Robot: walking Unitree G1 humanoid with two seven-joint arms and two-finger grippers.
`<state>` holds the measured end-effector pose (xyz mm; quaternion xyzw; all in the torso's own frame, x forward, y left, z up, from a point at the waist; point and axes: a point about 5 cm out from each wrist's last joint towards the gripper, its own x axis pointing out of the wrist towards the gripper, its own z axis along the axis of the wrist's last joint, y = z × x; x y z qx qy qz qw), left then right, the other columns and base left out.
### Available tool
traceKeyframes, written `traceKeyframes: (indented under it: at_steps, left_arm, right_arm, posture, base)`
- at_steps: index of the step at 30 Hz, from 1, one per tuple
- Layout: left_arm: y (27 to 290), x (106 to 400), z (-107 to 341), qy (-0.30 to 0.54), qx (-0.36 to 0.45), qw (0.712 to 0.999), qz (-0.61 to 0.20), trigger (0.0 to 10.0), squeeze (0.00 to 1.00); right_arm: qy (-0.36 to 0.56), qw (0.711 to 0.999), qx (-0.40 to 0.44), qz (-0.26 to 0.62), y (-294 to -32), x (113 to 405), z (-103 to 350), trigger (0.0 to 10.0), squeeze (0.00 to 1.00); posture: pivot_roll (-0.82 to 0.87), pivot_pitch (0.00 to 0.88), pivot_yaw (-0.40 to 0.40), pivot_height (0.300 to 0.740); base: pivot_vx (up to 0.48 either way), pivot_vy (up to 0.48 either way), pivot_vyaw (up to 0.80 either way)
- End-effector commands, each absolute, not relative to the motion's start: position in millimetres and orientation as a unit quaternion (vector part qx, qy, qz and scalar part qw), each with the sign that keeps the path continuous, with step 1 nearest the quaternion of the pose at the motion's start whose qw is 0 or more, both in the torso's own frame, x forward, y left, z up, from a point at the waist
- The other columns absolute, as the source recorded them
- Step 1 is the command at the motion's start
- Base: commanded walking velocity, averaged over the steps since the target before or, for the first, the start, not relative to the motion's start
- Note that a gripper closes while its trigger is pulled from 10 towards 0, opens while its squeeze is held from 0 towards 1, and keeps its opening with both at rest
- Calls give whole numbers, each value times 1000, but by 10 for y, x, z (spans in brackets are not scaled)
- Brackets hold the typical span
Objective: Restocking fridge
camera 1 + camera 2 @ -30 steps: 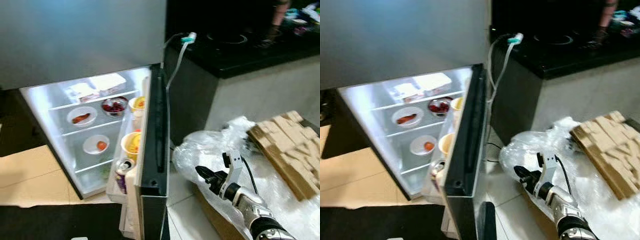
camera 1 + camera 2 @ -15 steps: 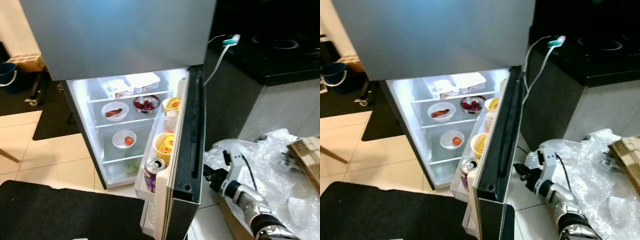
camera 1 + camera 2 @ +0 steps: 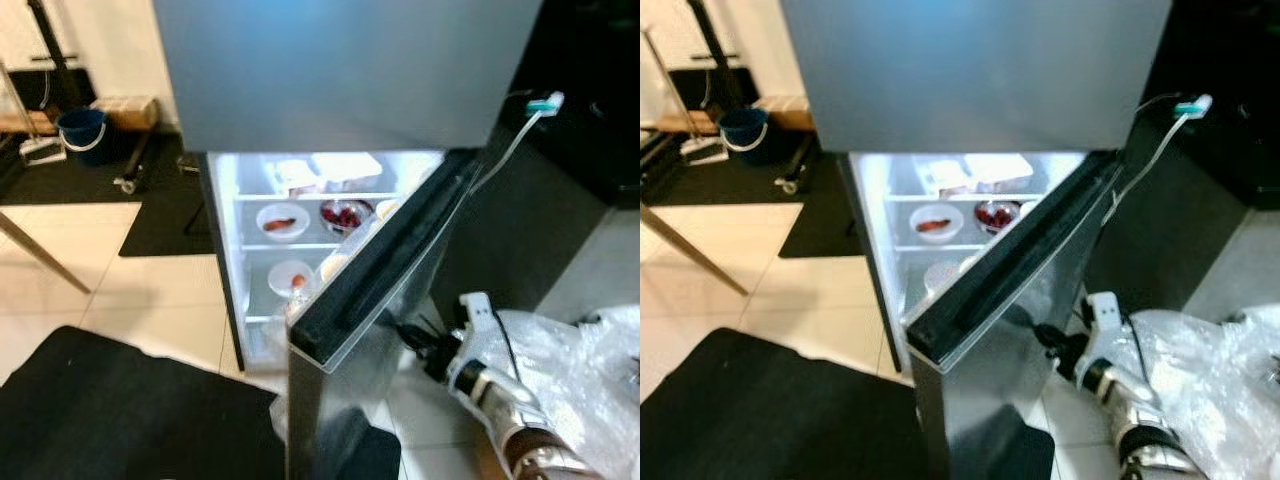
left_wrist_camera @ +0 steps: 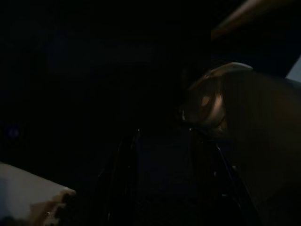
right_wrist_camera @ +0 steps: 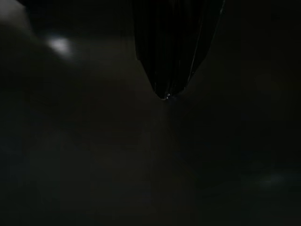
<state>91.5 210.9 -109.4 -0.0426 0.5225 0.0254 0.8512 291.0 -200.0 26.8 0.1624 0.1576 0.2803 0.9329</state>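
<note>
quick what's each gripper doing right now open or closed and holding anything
Left gripper: too dark to tell.
Right gripper: at the outer face of the fridge door; jaws look shut, nothing seen in them.

A blue bucket (image 3: 82,130) stood on the floor at the far left, on a dark mat (image 3: 160,215) by the wall. A second black mat (image 3: 120,410) lay near, on the pale tiled floor (image 3: 150,290). To the right, a white cable with a teal plug (image 3: 545,103) hung over a black tabletop (image 3: 590,150). Crumpled clear plastic wrap (image 3: 590,365) lay at the near right.
</note>
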Motion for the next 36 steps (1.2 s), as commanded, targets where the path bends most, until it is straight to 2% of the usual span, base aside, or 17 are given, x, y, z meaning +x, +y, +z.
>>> traceKeyframes:
  at_steps: [1, 11, 21, 29, 36]
  left_arm:
    - [2128, 904, -1095, 527, -39, 849, 25, 10000, 0]
    - [2129, 906, -1095, 526, -40, 849, 26, 10000, 0]
    - [2131, 918, -1093, 524, -42, 850, 33, 10000, 0]
    - [2141, 937, -1088, 523, -40, 851, 40, 10000, 0]
    - [2135, 944, -1087, 521, -43, 852, 38, 10000, 0]
  right_arm:
    - [151, 935, 157, 281, -2015, 2937, 304, 10000, 0]
    - [155, 937, 146, 277, -1994, 2948, 296, 10000, 0]
    - [190, 942, 127, 246, -1993, 2938, 213, 10000, 0]
    - [260, 933, 49, 243, -1949, 2790, -3, 10000, 0]
    - [277, 929, 40, 242, -1943, 2736, -65, 10000, 0]
  posture:
    - [-34, 0, -25, 740]
    - [-34, 0, -25, 740]
    - [-32, 0, -27, 740]
    - [-30, 0, -27, 740]
    - [-30, 0, -27, 740]
  base:
    - [0, 0, 700]
    - [0, 0, 679]
    - [0, 0, 0]
    - [0, 0, 0]
    - [0, 0, 0]
